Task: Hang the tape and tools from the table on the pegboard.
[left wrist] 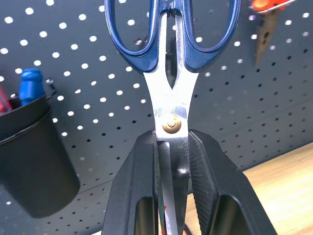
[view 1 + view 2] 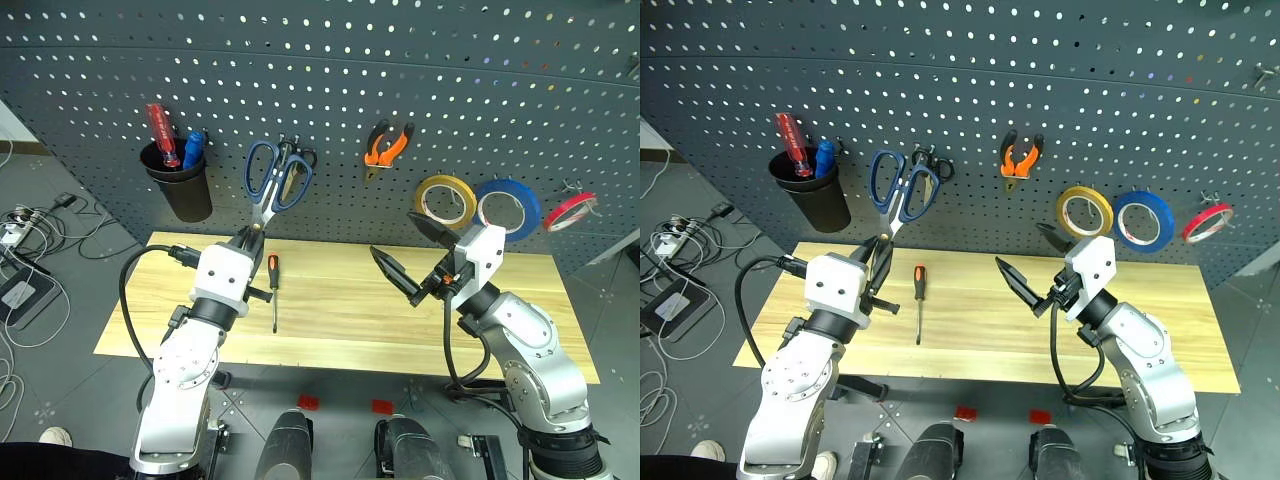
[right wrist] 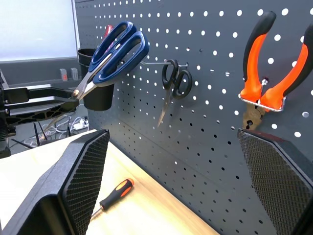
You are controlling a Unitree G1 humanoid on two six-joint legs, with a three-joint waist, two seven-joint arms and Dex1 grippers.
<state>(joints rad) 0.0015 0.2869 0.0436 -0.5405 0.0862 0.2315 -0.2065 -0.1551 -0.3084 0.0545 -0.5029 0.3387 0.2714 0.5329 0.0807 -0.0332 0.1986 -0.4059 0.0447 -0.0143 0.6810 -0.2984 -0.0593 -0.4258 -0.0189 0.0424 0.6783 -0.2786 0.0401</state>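
My left gripper (image 2: 243, 238) is shut on the blades of the blue-handled scissors (image 2: 275, 175), just below the pivot screw (image 1: 171, 125). It holds them upright with the handles in front of the pegboard (image 2: 330, 70), at the tip of a hook (image 3: 151, 62); whether a handle is on the hook I cannot tell. The orange-and-black screwdriver (image 2: 273, 285) lies on the wooden table (image 2: 340, 320). The orange pliers (image 2: 387, 145) and the yellow tape (image 2: 446, 198) hang on the board. My right gripper (image 2: 395, 235) stands open and empty above the table, below the pliers.
A black cup (image 2: 180, 185) on the board's left holds a red-handled screwdriver (image 2: 160, 128). Small black-handled scissors (image 3: 172, 81) hang on the same hook, behind the blue ones. A blue roll (image 2: 508, 208) and a thin red roll (image 2: 570, 210) hang right of the tape. Cables lie on the floor at left.
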